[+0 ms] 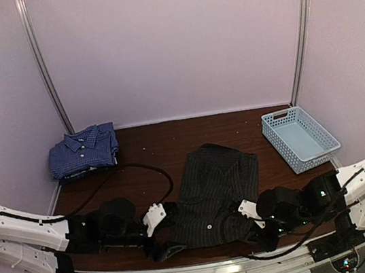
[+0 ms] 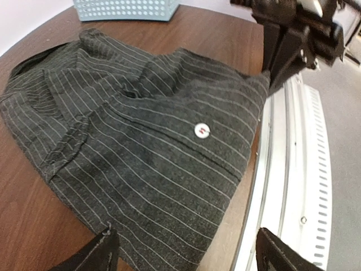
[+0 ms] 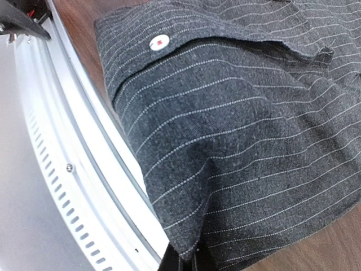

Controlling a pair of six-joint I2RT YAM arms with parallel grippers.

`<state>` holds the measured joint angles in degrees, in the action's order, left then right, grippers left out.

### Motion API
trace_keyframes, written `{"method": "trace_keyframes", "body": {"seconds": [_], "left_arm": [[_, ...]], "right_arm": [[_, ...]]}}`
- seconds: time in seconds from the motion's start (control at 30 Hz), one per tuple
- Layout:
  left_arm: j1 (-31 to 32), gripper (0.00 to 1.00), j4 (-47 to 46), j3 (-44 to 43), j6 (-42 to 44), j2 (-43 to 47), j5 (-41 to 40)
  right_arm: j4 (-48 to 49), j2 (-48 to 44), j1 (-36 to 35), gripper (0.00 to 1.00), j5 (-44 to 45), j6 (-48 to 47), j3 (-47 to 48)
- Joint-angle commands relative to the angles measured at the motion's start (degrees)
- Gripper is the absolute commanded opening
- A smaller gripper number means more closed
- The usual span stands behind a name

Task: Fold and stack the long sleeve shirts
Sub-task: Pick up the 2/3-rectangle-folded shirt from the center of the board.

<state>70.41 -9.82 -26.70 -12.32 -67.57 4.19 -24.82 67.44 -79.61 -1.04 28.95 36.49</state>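
Top external view: a folded blue fine-checked collared shirt (image 1: pixel 83 150) lies at the far left of the brown wooden desk (image 1: pixel 169 138). Bare wood separates it from the black pinstriped button-up shirt (image 1: pixel 215 193), which lies mid-desk. That shirt's long axis runs from the near edge towards the back wall, leaning slightly right. Its near hem lies along the metal rail (image 2: pixel 293 169). The left claw (image 2: pixel 189 254) stands wide, straddling the near-left hem. The right claw (image 3: pixel 185 262) is pinched tight on the near-right hem. A light blue plastic basket (image 1: pixel 299 138) sits to the right, apart from the shirt.
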Motion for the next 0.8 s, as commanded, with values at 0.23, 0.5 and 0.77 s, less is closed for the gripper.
{"method": "trace_keyframes", "body": {"seconds": [0.23,0.5,0.77], "left_arm": [[4.7,0.90,-5.5,-3.7,8.4,-12.2,0.4],[8.1,0.88,-5.7,-3.4,11.0,-15.3,-11.2],[10.7,0.66,-5.8,-5.2,13.5,-18.3,-26.9]], "right_arm": [[-0.1,-8.6,3.7,0.00,-6.9,2.9,-3.4],[0.9,-10.1,6.1,0.00,-9.7,2.6,-4.0],[2.1,-12.0,6.5,0.00,-11.9,2.9,-4.8]]}}
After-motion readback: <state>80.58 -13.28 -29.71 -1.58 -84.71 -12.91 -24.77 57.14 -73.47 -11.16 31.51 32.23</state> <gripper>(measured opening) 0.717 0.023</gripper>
